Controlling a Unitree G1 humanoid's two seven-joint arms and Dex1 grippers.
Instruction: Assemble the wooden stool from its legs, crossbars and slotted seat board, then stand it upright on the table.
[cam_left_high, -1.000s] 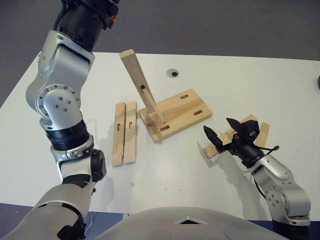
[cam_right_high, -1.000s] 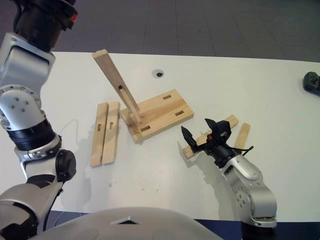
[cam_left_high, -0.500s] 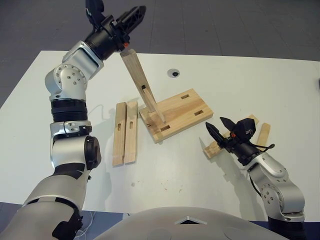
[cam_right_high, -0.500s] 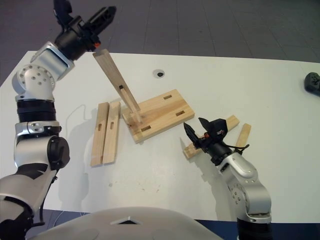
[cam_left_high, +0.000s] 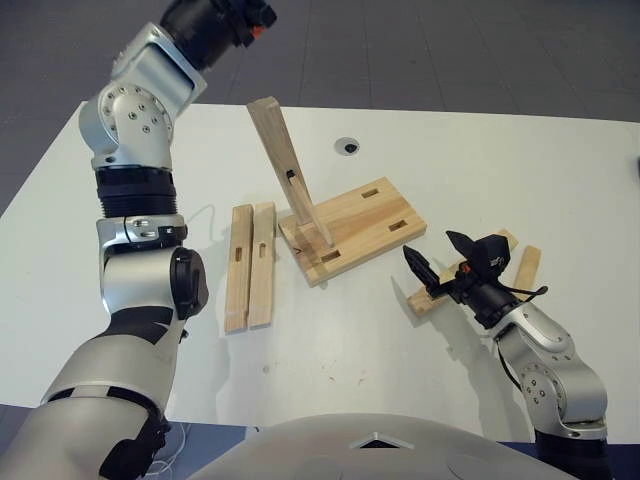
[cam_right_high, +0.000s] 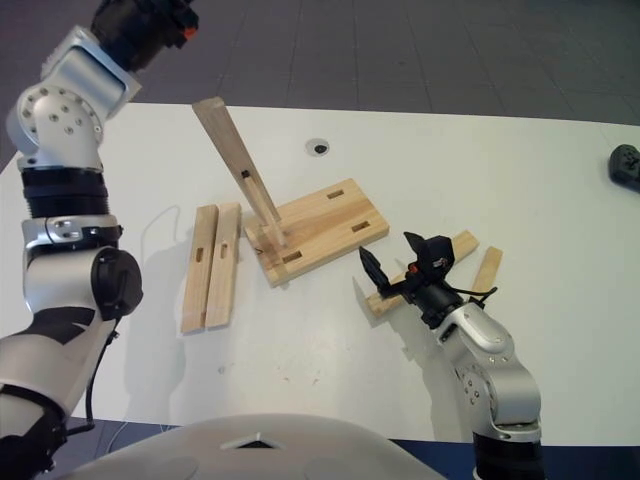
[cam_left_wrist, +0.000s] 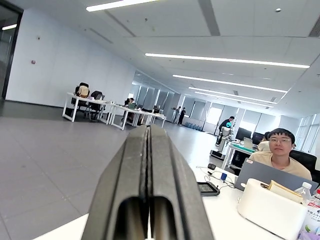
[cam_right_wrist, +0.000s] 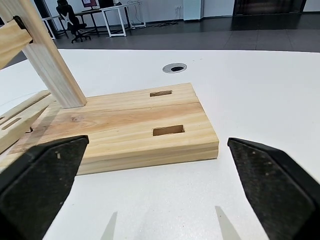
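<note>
The slotted seat board (cam_left_high: 365, 222) lies flat mid-table. One leg (cam_left_high: 287, 170) stands in a slot near its left end, leaning back to the left. Two more legs (cam_left_high: 250, 265) lie side by side left of the board. A crossbar (cam_left_high: 428, 296) lies right of the board, a second one (cam_left_high: 526, 268) beyond it. My right gripper (cam_left_high: 430, 246) hovers open over the first crossbar, facing the board (cam_right_wrist: 140, 125), nothing between its fingers (cam_right_wrist: 40, 170). My left arm (cam_left_high: 135, 110) is raised high over the table's far left. Its gripper (cam_left_wrist: 148, 190) is shut on nothing and points out into the room.
A round cable hole (cam_left_high: 348, 147) sits in the white table (cam_left_high: 520, 160) behind the board. A thin shadow (cam_left_high: 200, 214) lies left of the flat legs. A black object (cam_right_high: 625, 165) rests at the far right edge. The near middle has free room.
My left gripper, open beside the top of the standing leg half a second ago, has lifted away and shut. The leg's top has shifted slightly right. My right gripper moved only a little.
</note>
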